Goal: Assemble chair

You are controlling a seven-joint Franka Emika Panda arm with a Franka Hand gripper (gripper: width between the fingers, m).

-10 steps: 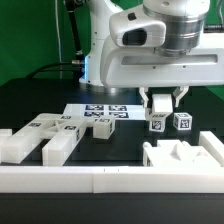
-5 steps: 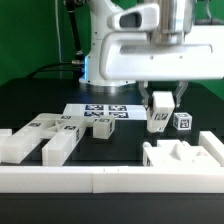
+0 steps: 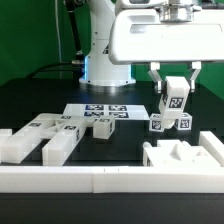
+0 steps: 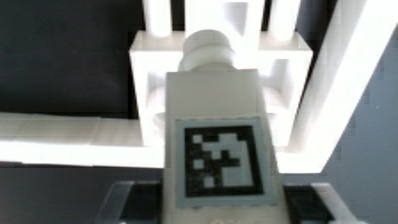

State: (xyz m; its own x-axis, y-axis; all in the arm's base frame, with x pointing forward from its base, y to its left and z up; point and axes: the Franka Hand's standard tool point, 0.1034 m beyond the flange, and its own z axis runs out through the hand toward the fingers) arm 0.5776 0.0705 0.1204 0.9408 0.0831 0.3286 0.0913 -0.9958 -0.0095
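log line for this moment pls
state: holding | gripper: shut on white tagged chair piece | piece: in the air, off the table | on table nearby: small tagged blocks

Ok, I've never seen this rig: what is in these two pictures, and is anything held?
The white machine is a robot arm. Its two-finger tool is shut on a tagged white piece, held above the table. One picture comes from a camera off the arm. The other comes from a camera on the wrist, looking along the held piece toward what seems to be the slotted piece. On the black table lie two small tagged blocks, larger white blocks at the exterior view's left, the flat marker board and a white border rail along the near edge.
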